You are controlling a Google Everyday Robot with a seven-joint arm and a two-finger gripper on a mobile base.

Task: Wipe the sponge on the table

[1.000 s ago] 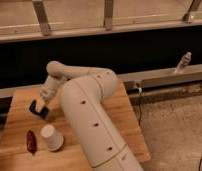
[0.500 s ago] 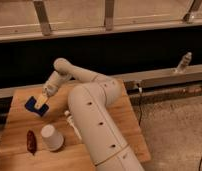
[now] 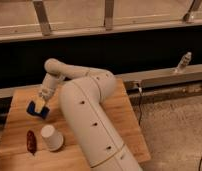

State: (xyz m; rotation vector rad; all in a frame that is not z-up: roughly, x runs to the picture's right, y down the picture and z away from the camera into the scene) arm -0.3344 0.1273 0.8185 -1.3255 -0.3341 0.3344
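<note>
The sponge (image 3: 37, 109) is a small blue block held above the light wooden table (image 3: 16, 132), left of centre. My gripper (image 3: 40, 102) grips its top from the right, at the end of the white arm that bends over the table. It covers part of the sponge's upper side.
A white cup (image 3: 52, 137) stands near the front of the table, below the sponge. A dark red chili-like item (image 3: 30, 141) lies left of the cup. A white bottle (image 3: 183, 62) stands on the ledge at the far right. The arm's thick body (image 3: 91, 125) fills the table's middle.
The gripper and the sponge have shifted left and slightly toward the back of the table, then a little nearer again. The arm's elbow has swung right, then back left.
</note>
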